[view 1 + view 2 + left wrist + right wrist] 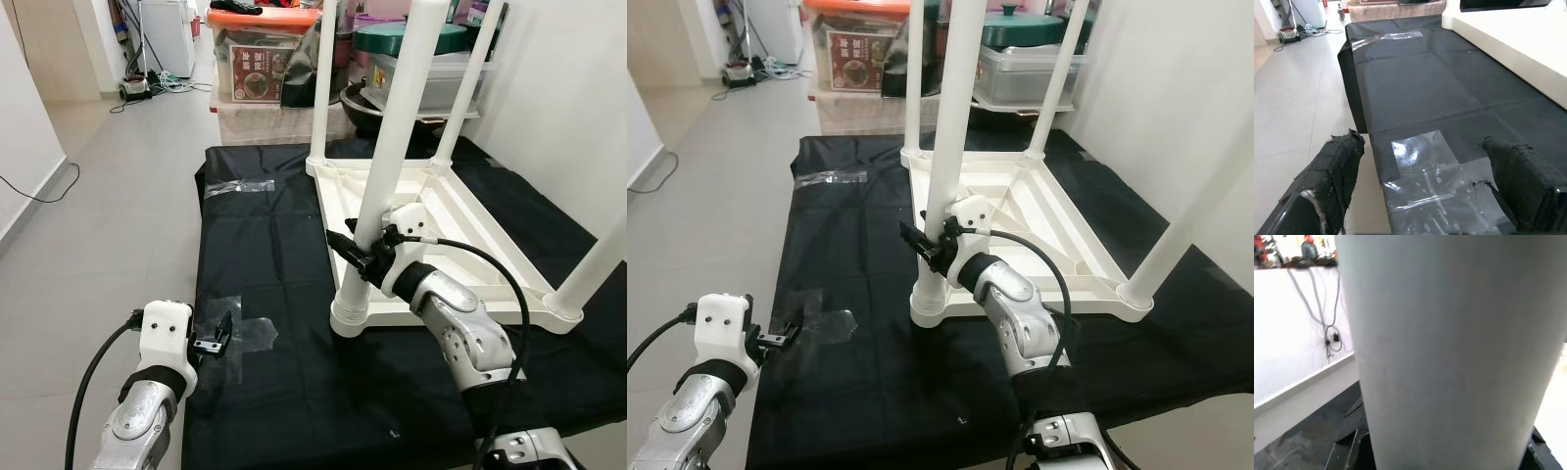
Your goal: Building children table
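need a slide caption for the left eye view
Right gripper clamped on the near leg of an upturned white children's table on a black sheet; left gripper open beside it.

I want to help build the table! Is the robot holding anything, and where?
Yes. The right hand grips the near white leg low down, just above its socket on the upside-down table. The left hand is open and holds nothing.
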Controlling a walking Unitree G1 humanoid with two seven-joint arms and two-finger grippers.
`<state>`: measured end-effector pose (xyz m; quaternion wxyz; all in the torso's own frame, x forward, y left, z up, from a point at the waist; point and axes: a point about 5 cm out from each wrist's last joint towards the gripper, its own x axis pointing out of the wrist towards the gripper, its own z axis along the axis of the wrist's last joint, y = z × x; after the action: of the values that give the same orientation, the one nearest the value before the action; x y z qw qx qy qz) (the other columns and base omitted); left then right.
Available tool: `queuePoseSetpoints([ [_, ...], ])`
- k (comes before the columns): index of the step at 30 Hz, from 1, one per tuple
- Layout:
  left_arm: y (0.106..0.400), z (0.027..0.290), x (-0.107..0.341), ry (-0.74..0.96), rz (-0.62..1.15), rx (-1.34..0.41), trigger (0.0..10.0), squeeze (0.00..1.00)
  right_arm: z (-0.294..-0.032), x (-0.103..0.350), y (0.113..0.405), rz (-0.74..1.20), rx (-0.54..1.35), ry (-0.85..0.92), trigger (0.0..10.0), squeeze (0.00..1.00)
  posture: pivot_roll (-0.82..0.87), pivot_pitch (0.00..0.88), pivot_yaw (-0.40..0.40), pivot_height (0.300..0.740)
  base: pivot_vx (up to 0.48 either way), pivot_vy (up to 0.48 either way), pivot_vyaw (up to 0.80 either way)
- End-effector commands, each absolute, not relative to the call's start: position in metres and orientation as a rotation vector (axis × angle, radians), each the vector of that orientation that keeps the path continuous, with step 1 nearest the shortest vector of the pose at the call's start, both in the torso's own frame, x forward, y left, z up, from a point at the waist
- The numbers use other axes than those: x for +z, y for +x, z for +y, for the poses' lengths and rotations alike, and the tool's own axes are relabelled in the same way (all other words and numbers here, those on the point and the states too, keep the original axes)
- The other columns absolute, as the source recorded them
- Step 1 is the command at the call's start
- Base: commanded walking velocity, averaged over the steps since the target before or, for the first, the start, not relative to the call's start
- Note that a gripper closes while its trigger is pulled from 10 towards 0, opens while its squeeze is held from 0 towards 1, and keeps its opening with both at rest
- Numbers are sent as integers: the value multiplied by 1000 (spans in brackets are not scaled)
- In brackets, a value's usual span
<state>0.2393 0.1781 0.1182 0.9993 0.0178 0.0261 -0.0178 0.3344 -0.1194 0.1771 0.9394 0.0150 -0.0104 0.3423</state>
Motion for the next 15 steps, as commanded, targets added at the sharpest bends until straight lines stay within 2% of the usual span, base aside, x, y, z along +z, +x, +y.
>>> queuePoseSetpoints([
  [1,240,180,116,39,61,-33,10000,0,-109,144,326,135,773,11,10000,0,25,0,-51,740,0,0,0],
  [7,242,182,116,44,57,-32,10000,0,-112,151,330,57,849,-144,10000,0,28,0,-53,740,0,0,0],
  [15,241,181,116,42,58,-34,10000,0,-107,149,323,49,943,-178,10000,0,37,0,-58,740,0,0,0],
])
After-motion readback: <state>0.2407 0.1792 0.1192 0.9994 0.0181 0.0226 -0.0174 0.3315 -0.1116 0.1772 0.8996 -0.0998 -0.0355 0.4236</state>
